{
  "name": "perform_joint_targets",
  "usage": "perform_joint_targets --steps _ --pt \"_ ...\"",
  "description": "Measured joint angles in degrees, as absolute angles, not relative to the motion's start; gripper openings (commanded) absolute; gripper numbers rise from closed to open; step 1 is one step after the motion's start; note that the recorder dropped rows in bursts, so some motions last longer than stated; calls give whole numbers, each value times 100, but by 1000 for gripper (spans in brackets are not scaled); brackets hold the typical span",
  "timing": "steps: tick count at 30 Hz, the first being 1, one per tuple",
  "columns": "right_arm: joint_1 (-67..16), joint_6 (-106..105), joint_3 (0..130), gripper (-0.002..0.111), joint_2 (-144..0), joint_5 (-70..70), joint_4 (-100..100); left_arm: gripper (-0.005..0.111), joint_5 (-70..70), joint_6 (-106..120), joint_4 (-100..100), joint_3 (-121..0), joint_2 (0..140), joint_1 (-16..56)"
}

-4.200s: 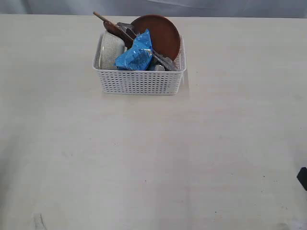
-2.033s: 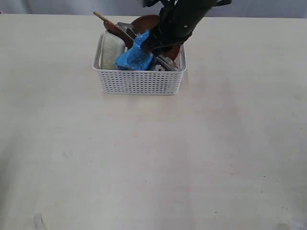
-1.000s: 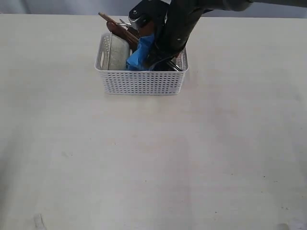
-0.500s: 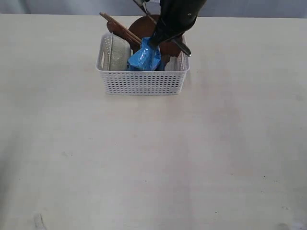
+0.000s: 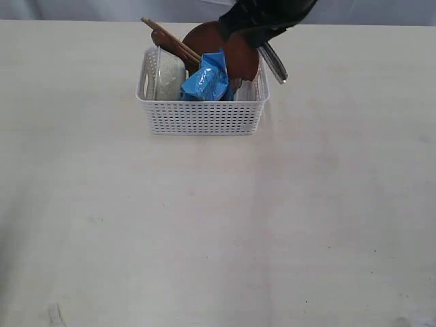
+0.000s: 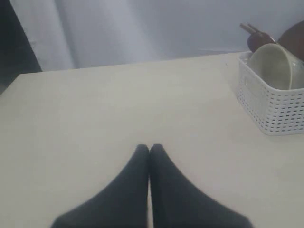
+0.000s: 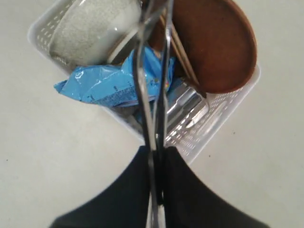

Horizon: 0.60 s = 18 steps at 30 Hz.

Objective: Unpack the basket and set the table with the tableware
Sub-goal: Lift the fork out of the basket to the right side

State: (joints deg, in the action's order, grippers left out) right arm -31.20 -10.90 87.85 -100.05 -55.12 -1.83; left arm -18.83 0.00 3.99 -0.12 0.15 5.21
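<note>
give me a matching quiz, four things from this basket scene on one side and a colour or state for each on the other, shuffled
1 plate
2 bowl
3 chip bag
4 steel cutlery

a blue
b clamped in the right claw
c brown
d pale greenish-white

Pairs: 1-c, 2-d, 3-a, 4-b

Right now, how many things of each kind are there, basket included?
basket: 1
plate: 1
bowl: 1
blue bag: 1
steel cup: 1
chopsticks: 2
wooden spoon: 1
steel cutlery piece, held by right end effector: 1
Total: 9
</note>
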Motion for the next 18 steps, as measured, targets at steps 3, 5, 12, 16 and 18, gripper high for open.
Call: perform_joint_targets --steps 3,5,12,16,18 --pt "-2782 -837 8178 0 -9832 -5369 -454 0 -1883 0 399 -12 15 521" --pt "-2508 -731 7850 0 -9769 -5300 -542 0 -1883 0 399 -12 15 521" --pt "-1514 -395 7546 0 -10543 -4858 -930 0 -1883 0 399 -12 15 521" --pt "-1514 -398 7510 0 -11201 -4876 -990 0 -1883 0 399 -12 15 521" --pt "-1514 -398 7487 0 -11361 -4906 -990 0 -1883 0 399 -12 15 521"
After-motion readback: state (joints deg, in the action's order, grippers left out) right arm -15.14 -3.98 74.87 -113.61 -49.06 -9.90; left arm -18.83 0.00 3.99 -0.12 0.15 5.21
